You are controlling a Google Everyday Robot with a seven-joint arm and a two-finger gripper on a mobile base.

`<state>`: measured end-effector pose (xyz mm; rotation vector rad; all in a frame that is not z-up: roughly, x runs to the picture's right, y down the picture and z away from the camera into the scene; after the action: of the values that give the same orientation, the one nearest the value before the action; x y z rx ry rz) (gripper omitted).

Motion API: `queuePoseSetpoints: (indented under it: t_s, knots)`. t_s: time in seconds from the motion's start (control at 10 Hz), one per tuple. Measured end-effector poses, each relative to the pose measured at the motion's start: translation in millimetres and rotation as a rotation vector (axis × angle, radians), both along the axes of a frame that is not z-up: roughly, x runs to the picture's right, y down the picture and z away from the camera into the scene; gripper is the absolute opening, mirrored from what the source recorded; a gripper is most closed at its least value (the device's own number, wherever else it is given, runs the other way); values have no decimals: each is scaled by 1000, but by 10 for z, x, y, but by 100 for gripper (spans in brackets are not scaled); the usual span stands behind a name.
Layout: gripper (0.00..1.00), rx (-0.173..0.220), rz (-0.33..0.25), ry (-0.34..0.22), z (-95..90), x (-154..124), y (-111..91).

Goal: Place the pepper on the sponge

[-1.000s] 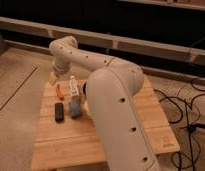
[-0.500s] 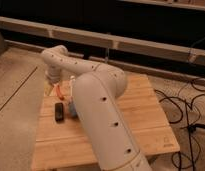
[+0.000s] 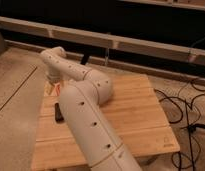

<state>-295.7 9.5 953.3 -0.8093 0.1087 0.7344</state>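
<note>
Here, the claw, jaws apart, hangs over the surface's nine o'clock edge; the pepper lies just beside it, toward five o'clock.

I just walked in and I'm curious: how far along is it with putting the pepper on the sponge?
Done: nothing yet. The small red-orange pepper lies near the left edge of the pale wooden table, with no sponge showing under it. In hand: the end effector is low beside the pepper; a grip cannot be confirmed. Left: lifting it and setting it on the sponge, which does not show, perhaps behind the white arm.
</note>
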Motion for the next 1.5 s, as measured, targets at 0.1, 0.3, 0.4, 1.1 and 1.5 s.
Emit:
queuePoseSetpoints:
  t_s: [0.1,0.3,0.4,1.1,1.5]
  knots:
    - [65,-21,4,22,60,27,51]
    - [65,-73,11,70,169,122,169]
    - [61,-95,9,84,199,164,224]
    - [0,-115,-34,91,181,169,235]
    - [0,-49,-112,53,-111,40,-93]
